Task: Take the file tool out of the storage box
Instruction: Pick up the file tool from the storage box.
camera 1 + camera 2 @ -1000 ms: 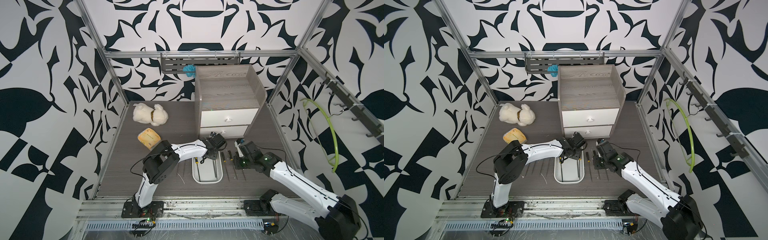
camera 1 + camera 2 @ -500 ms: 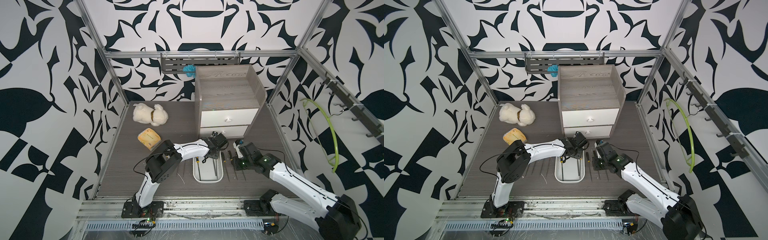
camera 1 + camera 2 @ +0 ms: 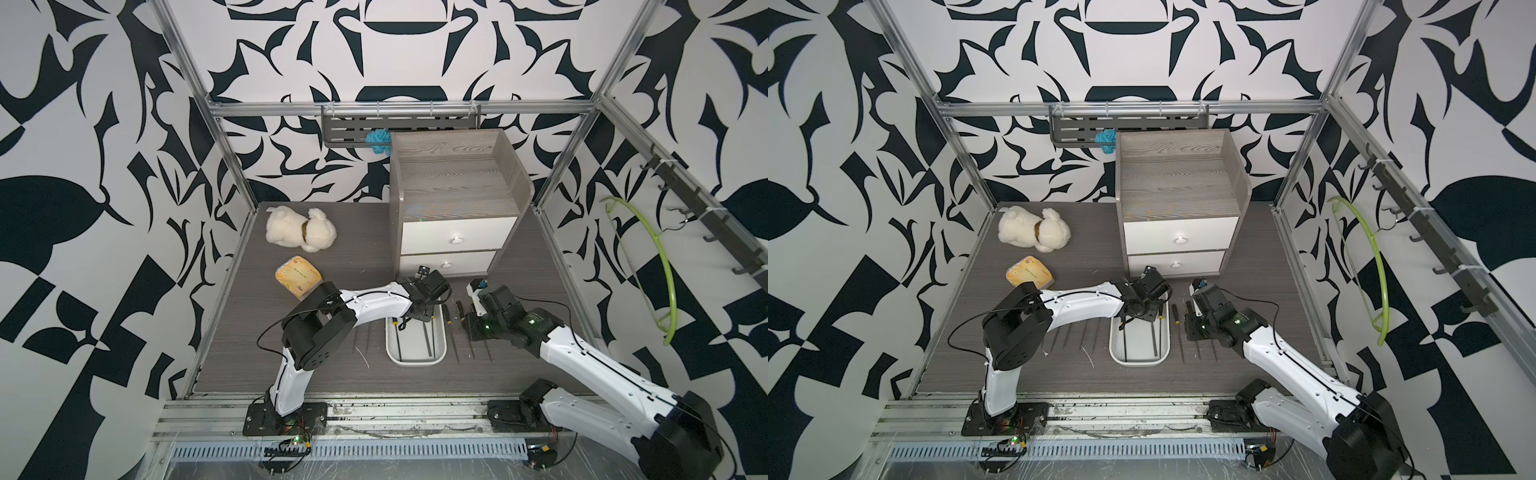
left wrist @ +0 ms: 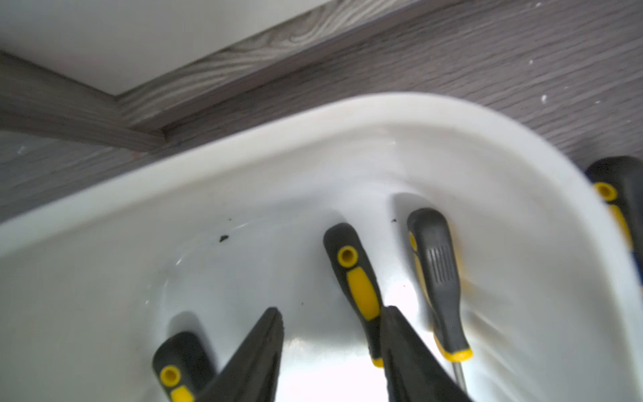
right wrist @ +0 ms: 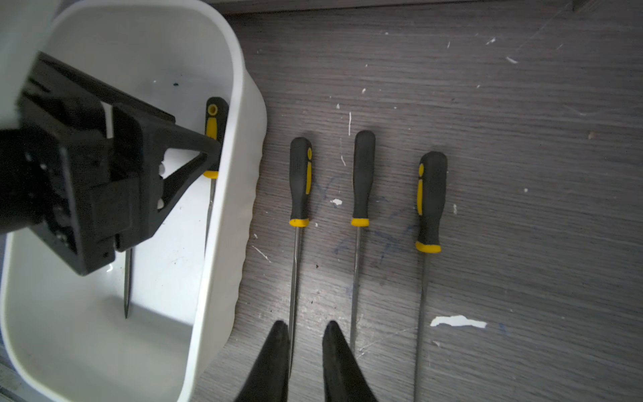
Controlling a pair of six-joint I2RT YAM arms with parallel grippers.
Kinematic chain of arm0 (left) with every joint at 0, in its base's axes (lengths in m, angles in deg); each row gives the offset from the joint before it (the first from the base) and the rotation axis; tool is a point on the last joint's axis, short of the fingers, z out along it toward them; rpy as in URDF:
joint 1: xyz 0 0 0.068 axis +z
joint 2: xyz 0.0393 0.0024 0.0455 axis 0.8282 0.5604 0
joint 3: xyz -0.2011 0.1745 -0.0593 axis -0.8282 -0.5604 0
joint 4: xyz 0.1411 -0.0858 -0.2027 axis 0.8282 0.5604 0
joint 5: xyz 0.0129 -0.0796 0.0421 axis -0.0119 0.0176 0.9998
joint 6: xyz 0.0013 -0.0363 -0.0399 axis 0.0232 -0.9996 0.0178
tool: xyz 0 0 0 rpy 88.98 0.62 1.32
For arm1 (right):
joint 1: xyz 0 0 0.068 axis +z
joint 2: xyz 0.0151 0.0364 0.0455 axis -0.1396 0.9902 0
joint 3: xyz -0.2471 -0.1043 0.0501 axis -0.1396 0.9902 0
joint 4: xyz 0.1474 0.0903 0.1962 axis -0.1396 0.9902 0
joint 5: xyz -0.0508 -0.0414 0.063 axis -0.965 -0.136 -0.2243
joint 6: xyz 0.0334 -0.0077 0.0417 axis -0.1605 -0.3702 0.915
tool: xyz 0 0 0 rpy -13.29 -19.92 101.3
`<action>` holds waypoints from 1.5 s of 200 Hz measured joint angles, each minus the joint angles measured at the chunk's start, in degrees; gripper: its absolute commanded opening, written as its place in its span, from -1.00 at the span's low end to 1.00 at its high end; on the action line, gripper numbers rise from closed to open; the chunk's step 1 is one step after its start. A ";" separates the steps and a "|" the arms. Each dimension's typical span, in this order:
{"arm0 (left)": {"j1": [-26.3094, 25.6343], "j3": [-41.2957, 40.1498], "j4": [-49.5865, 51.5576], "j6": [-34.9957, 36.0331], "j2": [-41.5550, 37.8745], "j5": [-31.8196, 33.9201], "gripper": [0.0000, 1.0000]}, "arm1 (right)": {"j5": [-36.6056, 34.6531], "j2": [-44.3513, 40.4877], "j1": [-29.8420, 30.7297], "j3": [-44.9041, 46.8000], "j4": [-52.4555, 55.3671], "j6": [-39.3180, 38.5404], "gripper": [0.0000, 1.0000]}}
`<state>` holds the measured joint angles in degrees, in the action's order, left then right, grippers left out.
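Inside the storage box (image 4: 348,115), close to its end wall, the left gripper (image 4: 332,309) has its jaws half apart, holding nothing; a file (image 4: 358,285) lies just beside them. Beside the box, the right gripper (image 5: 304,323), jaws barely parted, straddles a loose file (image 5: 300,181) unclamped; contact unclear

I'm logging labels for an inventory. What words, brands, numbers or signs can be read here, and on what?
No text can be read anywhere.
Print on the yellow packet: too small to read.
The file handles: no lettering shows, only yellow inlays.
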<state>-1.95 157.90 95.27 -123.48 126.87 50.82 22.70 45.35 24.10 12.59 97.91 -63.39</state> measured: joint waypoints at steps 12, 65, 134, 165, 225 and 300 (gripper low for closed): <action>-0.04 -0.48 -0.02 -0.02 -0.52 0.04 0.11 | 0.02 0.00 0.00 0.11 -0.09 0.00 -0.54; -0.37 -1.97 -2.82 -1.22 -3.04 0.17 0.19 | 0.24 0.02 0.00 0.52 -0.37 -0.02 -0.53; -0.55 0.09 -2.29 -1.44 -0.35 0.44 0.05 | 0.68 0.44 0.00 0.59 -0.42 -0.02 -0.53; -0.52 0.96 -1.44 -1.27 1.92 0.83 -0.02 | 0.74 0.44 0.00 0.61 -0.42 -0.02 -0.53; 0.04 1.55 -1.44 -1.40 2.93 -0.04 -0.32 | 0.90 0.39 0.00 0.61 -0.42 -0.04 -0.53; 0.15 1.55 -3.43 -2.34 3.19 -1.57 -0.78 | 0.90 -0.50 0.00 1.20 -0.81 -0.04 -0.53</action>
<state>-1.80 159.45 91.84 -125.82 130.06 49.24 23.60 44.84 24.10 13.79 97.10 -63.43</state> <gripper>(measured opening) 0.208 0.234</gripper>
